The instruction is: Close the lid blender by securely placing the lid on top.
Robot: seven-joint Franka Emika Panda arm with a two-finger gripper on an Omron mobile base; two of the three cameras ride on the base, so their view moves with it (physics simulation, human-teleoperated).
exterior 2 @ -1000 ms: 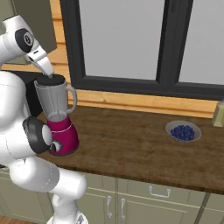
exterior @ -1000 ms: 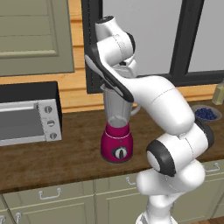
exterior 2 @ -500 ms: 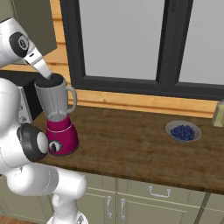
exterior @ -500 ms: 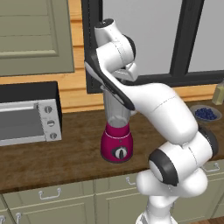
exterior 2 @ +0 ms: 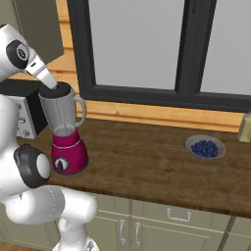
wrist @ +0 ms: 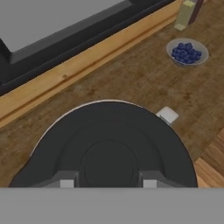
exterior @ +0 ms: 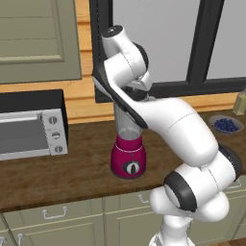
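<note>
We see our gripper (wrist: pixel 107 183) clamping the lid (wrist: pixel 109 148) onto the blender (exterior 2: pixel 66 130) rim — open counter (exterior 2: pixel 147 162) toward three o'clock.

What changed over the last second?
The arm's upper links swung a little; its elbow dropped lower in the left base view. The claw stayed over the lid, which sits on the blender rim as before. No grasp or release is visible. The blender, the berry bowl and the toaster oven did not move.
</note>
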